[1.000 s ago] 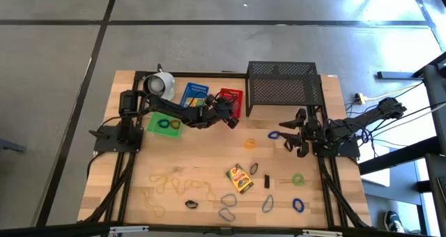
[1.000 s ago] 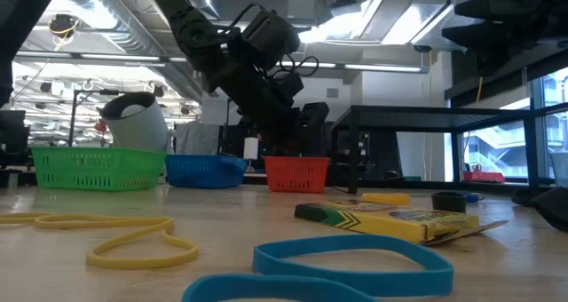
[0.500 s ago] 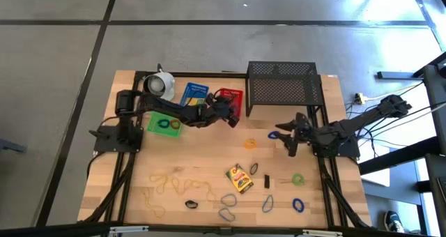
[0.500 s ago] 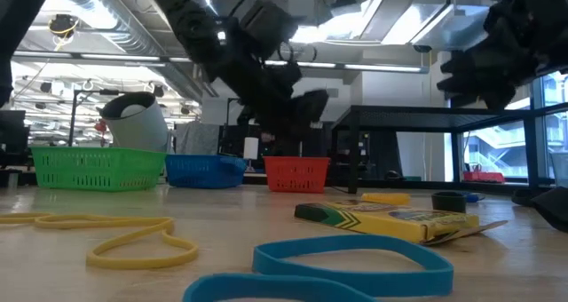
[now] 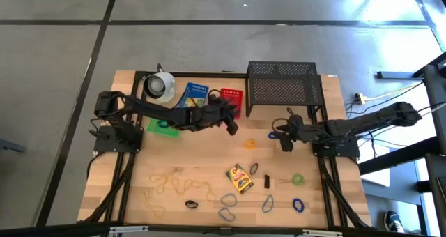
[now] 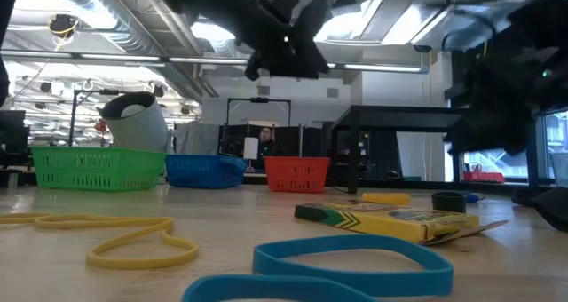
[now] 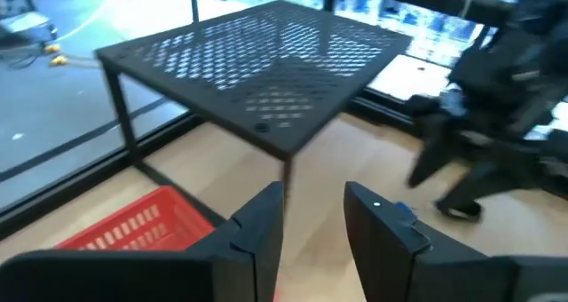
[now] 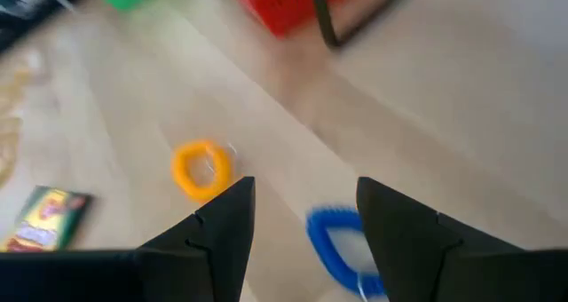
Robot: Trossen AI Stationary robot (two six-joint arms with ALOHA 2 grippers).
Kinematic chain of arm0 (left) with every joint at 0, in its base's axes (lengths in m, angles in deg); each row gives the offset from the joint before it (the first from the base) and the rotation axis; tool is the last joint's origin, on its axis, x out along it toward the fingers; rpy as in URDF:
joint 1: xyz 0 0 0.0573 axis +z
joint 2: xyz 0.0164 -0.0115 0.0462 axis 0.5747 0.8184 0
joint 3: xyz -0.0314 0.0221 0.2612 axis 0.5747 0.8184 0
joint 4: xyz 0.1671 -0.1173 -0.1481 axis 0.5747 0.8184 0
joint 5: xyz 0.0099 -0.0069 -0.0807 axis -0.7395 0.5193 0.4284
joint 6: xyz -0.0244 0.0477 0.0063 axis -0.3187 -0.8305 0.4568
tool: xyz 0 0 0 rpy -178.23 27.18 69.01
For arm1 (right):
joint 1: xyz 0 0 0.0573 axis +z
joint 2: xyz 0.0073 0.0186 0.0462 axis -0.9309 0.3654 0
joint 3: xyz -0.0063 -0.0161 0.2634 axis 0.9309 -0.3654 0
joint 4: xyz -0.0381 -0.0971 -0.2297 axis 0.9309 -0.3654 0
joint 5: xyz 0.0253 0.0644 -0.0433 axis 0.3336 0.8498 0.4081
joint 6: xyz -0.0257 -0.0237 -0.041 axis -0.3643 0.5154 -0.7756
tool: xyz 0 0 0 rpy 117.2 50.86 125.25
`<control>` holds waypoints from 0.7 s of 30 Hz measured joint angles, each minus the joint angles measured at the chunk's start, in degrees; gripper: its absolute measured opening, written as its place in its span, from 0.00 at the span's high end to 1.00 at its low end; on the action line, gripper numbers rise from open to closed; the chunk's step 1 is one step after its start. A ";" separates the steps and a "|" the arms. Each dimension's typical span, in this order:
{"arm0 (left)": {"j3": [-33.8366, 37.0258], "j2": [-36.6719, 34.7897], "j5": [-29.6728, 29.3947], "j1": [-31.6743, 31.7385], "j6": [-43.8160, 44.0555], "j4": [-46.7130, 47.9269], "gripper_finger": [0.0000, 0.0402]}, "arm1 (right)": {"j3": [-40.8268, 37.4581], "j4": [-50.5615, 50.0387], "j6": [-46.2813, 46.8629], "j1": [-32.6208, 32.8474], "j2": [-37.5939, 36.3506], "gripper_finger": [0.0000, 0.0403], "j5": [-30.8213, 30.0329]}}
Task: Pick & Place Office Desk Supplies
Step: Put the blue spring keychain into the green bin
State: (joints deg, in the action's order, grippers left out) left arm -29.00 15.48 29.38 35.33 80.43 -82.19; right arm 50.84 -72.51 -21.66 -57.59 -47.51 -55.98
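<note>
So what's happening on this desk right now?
Neither arm holds anything. The right hand is open above a blue band, near an orange one. The left hand hangs open by the red basket. Crayon box and other bands lie loose on the table.

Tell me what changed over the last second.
The right gripper stretched out toward the blue rubber band, jaws open above it. The left gripper rose beside the red basket, empty. Crayon box, orange rubber band and other supplies stayed put.
</note>
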 joint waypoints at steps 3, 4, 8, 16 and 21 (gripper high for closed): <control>0.00 -0.27 -0.16 -1.75 -1.22 -0.04 0.72 | 0.00 -0.66 2.40 -2.67 2.84 0.50 5.04; 0.00 -0.27 -0.16 -2.18 -1.50 -0.04 0.72 | 0.00 -0.64 2.84 -3.31 3.80 0.50 6.49; 0.00 -0.27 -0.23 -3.25 -1.75 -0.15 0.72 | 0.26 -0.74 3.24 -5.34 7.50 0.50 10.76; 0.00 -0.25 -0.27 -3.65 -1.75 -0.11 0.71 | 5.77 -0.32 -1.63 -6.12 16.46 0.50 11.31; 0.00 -0.23 -0.27 -3.65 -1.75 0.02 0.72 | 7.30 -0.52 -3.39 -6.16 22.67 0.50 12.62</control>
State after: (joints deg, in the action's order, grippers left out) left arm -29.00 15.25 29.11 31.68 78.68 -82.17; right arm 58.15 -73.03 -25.05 -63.75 -24.84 -43.36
